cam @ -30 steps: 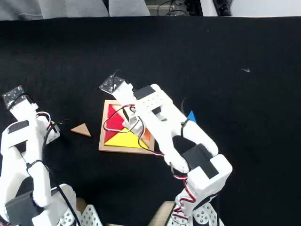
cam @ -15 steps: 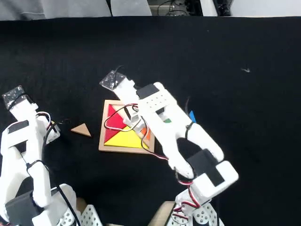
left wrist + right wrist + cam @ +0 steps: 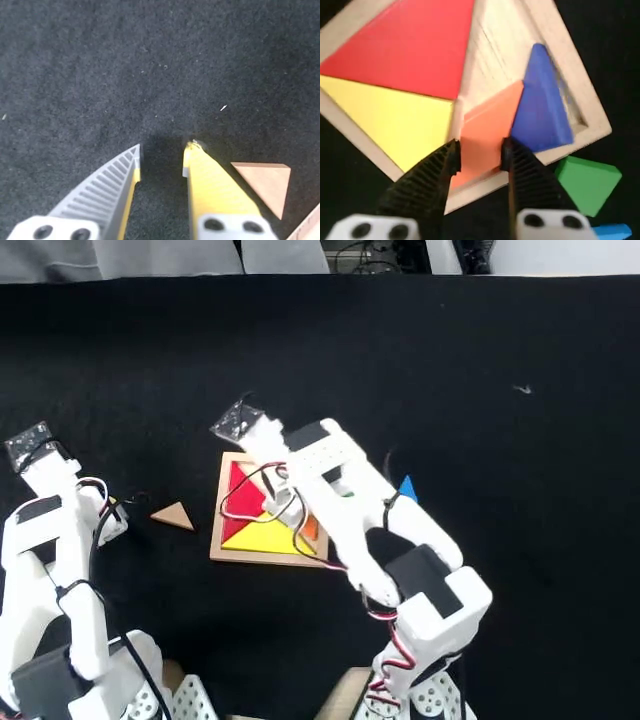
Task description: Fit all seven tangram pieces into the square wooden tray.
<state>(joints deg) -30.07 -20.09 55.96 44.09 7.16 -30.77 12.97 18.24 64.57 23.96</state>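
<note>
The square wooden tray [image 3: 222, 545] lies left of the table's middle. In the right wrist view the tray [image 3: 560, 55] holds a red triangle [image 3: 415, 45], a yellow triangle [image 3: 395, 125] and an orange piece [image 3: 485, 132]. A dark blue triangle [image 3: 540, 110] leans tilted against the tray's rim. My right gripper [image 3: 480, 150] hangs open just above the orange piece. A green piece [image 3: 587, 182] and a light blue piece [image 3: 612, 232] lie outside the tray. My left gripper [image 3: 162, 152] is open over bare cloth, beside a plain wooden triangle [image 3: 265, 182].
Black cloth covers the table. The wooden triangle [image 3: 173, 515] sits between the left arm [image 3: 50, 530] and the tray. The right arm [image 3: 340, 500] spans the tray's right half, with the light blue piece [image 3: 407, 487] beside it.
The right arm's elbow swung a little to the right and came back, while its gripper stayed over the tray. The left arm has not moved.
</note>
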